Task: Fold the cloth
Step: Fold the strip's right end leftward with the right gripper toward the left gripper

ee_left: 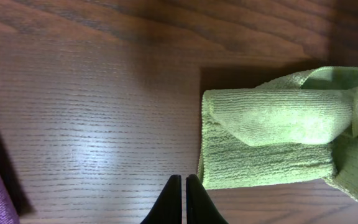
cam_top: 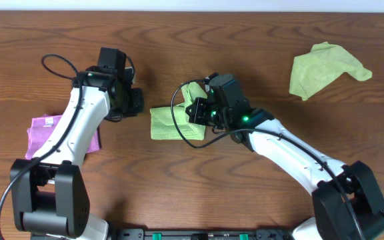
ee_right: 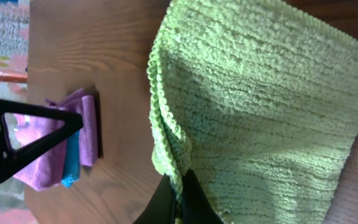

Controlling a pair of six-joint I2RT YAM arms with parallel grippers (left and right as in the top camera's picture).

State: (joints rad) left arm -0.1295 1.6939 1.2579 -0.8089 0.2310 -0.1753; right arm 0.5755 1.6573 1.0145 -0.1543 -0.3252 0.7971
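At far left I see a purple cloth (cam_top: pixel 45 130) lying flat on the wooden table (cam_top: pixel 259 40), partly under the left arm. Next is the left gripper (ee_left: pixel 183 198): its fingers are pressed together with nothing between them, and it hangs over bare wood just beside the left edge of the cloth (cam_top: pixel 163 125) without touching it. The cloth, bright lime-green terry, sits near the middle of the table, bunched and partly doubled over. In the left wrist view I see a rolled fold lying across a flatter layer. The right gripper (ee_right: pixel 179 202) is at the cloth's right side, and the right wrist view shows its fingers clenched on the hemmed edge, with the fabric spreading away from the grip. At far right, well apart from both arms, a duller yellow-green cloth (cam_top: pixel 322 70) lies crumpled near the table's back edge.
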